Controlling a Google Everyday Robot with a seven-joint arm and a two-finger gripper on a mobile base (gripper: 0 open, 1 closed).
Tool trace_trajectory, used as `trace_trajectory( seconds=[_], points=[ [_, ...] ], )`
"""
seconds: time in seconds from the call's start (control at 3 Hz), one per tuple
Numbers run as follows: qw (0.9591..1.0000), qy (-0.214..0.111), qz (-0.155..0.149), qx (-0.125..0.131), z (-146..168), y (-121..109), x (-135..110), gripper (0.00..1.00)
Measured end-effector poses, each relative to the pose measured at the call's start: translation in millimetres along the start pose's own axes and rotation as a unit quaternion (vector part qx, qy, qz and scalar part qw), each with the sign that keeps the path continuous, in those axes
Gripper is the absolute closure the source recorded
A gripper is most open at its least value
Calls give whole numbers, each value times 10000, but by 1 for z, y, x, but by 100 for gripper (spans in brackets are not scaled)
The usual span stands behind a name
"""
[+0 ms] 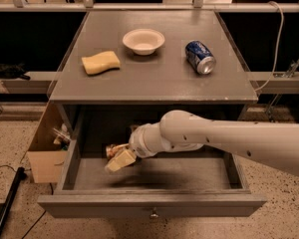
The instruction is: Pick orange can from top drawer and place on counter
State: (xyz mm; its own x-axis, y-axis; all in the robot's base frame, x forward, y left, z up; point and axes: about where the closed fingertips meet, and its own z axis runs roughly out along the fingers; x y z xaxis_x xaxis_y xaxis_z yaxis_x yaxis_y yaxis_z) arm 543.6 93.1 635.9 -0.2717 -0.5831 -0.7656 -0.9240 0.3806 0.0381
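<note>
The top drawer (89, 206) is pulled open below the counter (154, 81). The orange can (112, 149) lies on its side at the left rear of the drawer floor. My gripper (118, 159) reaches in from the right on a white arm and sits right at the can, one cream finger showing below and in front of it. The wrist hides the can's right end. The can is not gripped yet.
On the counter lie a yellow sponge (100, 62), a white bowl (143, 41) and a blue can (200, 57) on its side. A cardboard box (44, 156) with clutter stands left of the drawer. A black pole (5, 208) lies on the floor.
</note>
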Motion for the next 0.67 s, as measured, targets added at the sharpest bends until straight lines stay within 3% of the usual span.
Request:
trace_trajectory(
  seconds=[0.33, 0.67],
  points=[
    [10000, 0, 0, 0, 0, 0, 0, 18],
    [10000, 0, 0, -1, 0, 0, 0, 49]
  ],
)
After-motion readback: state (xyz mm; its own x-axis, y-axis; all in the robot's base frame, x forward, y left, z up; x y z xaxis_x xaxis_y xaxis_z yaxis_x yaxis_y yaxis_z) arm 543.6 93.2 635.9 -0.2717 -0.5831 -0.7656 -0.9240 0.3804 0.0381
